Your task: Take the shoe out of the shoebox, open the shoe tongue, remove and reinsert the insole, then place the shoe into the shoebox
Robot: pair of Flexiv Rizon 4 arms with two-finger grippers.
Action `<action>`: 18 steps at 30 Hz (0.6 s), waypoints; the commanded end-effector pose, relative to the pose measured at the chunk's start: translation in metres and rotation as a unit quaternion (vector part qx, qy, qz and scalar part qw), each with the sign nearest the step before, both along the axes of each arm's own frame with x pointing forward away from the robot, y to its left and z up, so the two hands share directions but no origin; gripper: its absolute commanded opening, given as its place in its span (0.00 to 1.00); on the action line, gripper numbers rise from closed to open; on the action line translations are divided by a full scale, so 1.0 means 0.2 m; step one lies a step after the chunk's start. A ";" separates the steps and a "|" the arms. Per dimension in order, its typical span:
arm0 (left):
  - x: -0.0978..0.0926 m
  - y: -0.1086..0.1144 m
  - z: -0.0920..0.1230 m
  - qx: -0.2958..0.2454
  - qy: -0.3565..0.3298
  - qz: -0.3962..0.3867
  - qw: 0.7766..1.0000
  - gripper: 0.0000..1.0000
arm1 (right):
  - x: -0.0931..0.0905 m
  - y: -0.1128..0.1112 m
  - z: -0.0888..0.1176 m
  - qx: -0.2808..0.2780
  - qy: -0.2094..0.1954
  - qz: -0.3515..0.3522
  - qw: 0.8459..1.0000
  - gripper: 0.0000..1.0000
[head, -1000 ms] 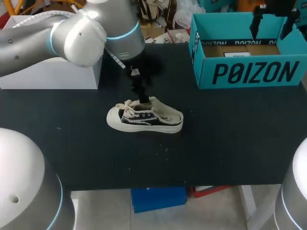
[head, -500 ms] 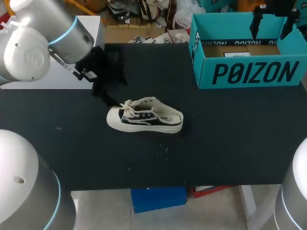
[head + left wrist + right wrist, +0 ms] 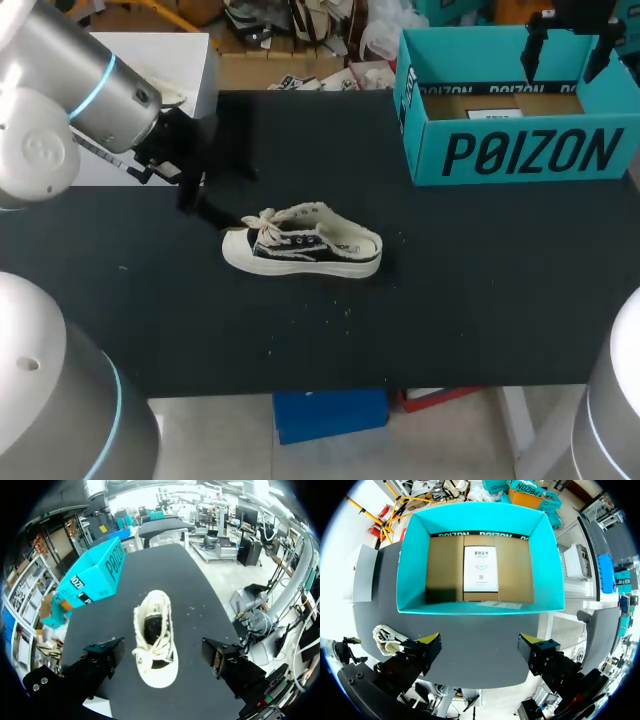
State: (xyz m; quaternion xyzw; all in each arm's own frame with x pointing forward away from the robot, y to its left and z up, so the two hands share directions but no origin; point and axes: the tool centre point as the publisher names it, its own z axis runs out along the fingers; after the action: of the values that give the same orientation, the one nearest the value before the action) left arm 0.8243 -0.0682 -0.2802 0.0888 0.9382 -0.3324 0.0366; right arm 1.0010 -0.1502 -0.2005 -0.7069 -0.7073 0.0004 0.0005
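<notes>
The shoe (image 3: 302,243) is sitting on its sole on the counter (image 3: 480,300), well apart from the shoebox (image 3: 520,155). It is a small canvas sneaker, probably light, soft in the upper and stiffer at the rubber sole. I am judging the heel collar the surest hold. The left end effector (image 3: 162,652) is hanging spread wide and empty near the toe, and the right end effector (image 3: 479,645) is hovering agape over the box. The shoe's inside is lying in shadow — whether the insole is seated, I cannot tell.

Black table (image 3: 480,300), a white box (image 3: 195,68) on its far left corner, pale specks (image 3: 348,311) mid-table.
</notes>
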 end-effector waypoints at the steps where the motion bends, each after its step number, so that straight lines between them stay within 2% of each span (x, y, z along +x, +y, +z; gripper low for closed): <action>1: -0.01 0.01 -0.01 -0.002 -0.003 0.001 1.000 1.00 | 0.00 0.00 0.00 0.000 0.000 0.000 1.000 1.00; 10: -0.01 0.01 -0.01 -0.002 -0.003 0.001 1.000 1.00 | 0.00 0.00 0.00 0.000 0.000 0.000 1.000 1.00; 12: -0.01 0.01 -0.01 -0.002 -0.003 0.001 1.000 1.00 | -0.11 0.07 0.06 0.014 -0.032 0.148 0.988 1.00; 13: -0.01 0.01 -0.01 -0.002 -0.003 0.001 1.000 1.00 | -0.19 0.09 0.10 0.024 -0.074 0.222 0.972 1.00; 14: -0.01 0.01 -0.01 -0.002 -0.003 0.001 1.000 1.00 | -0.29 0.10 0.14 0.045 -0.112 0.307 0.944 1.00; 18: -0.01 0.01 -0.01 -0.002 -0.003 0.001 1.000 1.00 | -0.29 0.10 0.14 0.045 -0.112 0.307 0.944 1.00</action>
State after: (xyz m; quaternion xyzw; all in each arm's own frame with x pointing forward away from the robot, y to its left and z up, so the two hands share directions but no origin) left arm 0.8231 -0.0676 -0.2803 0.0881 0.9379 -0.3334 0.0382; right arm 0.9722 -0.1234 -0.1753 -0.6267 -0.7792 -0.0071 0.0076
